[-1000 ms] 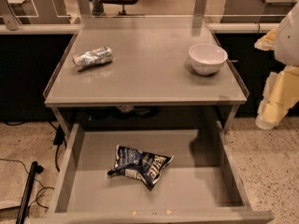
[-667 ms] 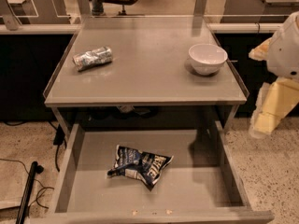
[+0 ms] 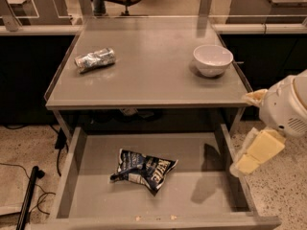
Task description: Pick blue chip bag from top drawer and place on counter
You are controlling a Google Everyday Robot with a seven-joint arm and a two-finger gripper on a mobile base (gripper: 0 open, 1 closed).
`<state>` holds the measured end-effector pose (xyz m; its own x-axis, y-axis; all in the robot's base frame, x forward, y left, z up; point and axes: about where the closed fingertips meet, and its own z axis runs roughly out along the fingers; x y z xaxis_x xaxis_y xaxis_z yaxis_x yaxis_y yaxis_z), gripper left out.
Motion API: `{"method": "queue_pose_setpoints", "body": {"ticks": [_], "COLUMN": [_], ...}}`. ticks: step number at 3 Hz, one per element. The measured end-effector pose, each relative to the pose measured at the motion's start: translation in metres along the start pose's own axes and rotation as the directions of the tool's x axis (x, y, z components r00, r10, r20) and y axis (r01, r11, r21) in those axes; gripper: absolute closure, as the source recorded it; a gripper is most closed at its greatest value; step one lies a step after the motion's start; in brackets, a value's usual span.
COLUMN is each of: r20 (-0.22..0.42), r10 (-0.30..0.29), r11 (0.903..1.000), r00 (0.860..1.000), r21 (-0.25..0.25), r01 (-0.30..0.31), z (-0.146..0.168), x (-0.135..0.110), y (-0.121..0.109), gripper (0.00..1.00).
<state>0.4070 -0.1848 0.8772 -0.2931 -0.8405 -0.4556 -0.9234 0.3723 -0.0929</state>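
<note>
Now the cream gripper [image 3: 247,161] has dropped beside the grey metal top drawer's [image 3: 96,176] right wall, open or closed I can't tell, crumpled dark-blue chip bag [image 3: 144,169] untouched.

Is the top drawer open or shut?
Open: the top drawer is pulled out, blue chip bag on its floor; the gripper is beside its right wall.
</note>
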Motion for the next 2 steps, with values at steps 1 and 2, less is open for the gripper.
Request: {"method": "queue_pose_setpoints", "body": {"ticks": [1, 2], "r20": [0.182, 0.28], "r10": [0.105, 0.169], "r11": [0.9937, 0.9836], "r00": [0.978, 0.945], "r21": [0.02, 0.012], "r01": [-0.11, -0.18], "z": [0.025, 0.042], "x": [0.0, -0.001], "y": [-0.01, -0.022], "gripper": [0.0, 0.0]}}
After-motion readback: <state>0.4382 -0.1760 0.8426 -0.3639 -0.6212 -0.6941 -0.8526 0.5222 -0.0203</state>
